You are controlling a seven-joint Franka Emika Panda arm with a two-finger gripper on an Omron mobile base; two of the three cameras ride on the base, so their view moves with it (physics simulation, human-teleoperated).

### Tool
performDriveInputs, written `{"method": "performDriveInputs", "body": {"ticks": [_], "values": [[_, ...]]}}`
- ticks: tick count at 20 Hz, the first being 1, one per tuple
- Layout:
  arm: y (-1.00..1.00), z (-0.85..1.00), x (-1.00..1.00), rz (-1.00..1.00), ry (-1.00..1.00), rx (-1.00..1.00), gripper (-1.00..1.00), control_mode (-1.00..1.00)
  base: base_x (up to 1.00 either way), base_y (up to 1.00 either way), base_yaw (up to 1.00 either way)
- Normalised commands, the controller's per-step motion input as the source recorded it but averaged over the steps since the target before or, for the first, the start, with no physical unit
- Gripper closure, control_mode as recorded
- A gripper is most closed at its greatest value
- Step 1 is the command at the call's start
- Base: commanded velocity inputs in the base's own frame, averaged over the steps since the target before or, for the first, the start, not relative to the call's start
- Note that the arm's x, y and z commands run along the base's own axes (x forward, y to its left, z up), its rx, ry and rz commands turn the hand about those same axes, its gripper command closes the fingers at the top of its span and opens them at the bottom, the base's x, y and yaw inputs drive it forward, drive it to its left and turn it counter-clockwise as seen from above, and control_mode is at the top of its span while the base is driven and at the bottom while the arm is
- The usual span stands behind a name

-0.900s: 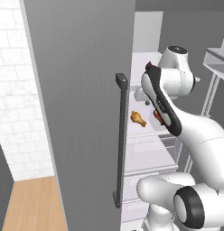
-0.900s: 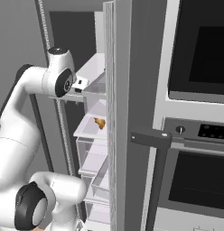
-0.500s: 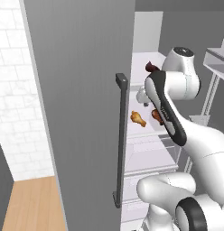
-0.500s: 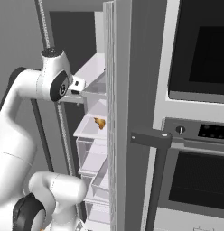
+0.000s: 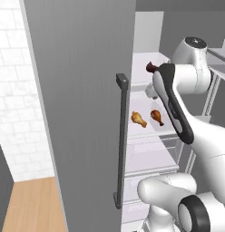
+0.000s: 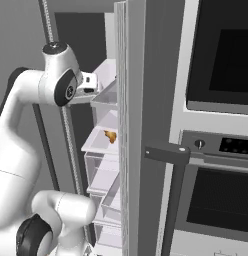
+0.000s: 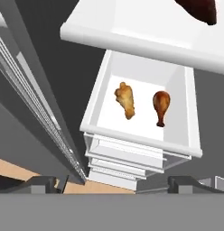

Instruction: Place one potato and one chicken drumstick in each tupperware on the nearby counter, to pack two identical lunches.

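Inside the open fridge, your gripper (image 7: 112,182) hangs released above the food, holding nothing.

You have both chicken drumsticks lying side by side on a white fridge shelf (image 7: 141,140): the yellower drumstick (image 7: 125,100) and the darker orange drumstick (image 7: 161,106), close but apart. The dark reddish potato (image 7: 199,10) rests on the upper shelf (image 7: 132,38). Judging by this, your packing looks barely begun: both drumsticks and this potato still wait in the fridge, and you cannot tell how the tupperware stands. In the hand view the drumsticks sit well ahead of your spread fingertips (image 7: 41,184), roughly centred between them; the potato lies further up, off to one side.
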Motion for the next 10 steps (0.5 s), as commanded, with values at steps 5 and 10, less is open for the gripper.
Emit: {"method": "performDriveInputs", "body": {"ticks": [5, 10], "values": [[-0.23, 0.35, 0.40, 0.01, -0.09, 0.00, -1.00, -1.00, 0.00, 0.00, 0.00], [-0.24, 0.13, 0.69, 0.00, -0.10, 0.00, -1.00, -1.00, 0.00, 0.00, 0.00]]}}
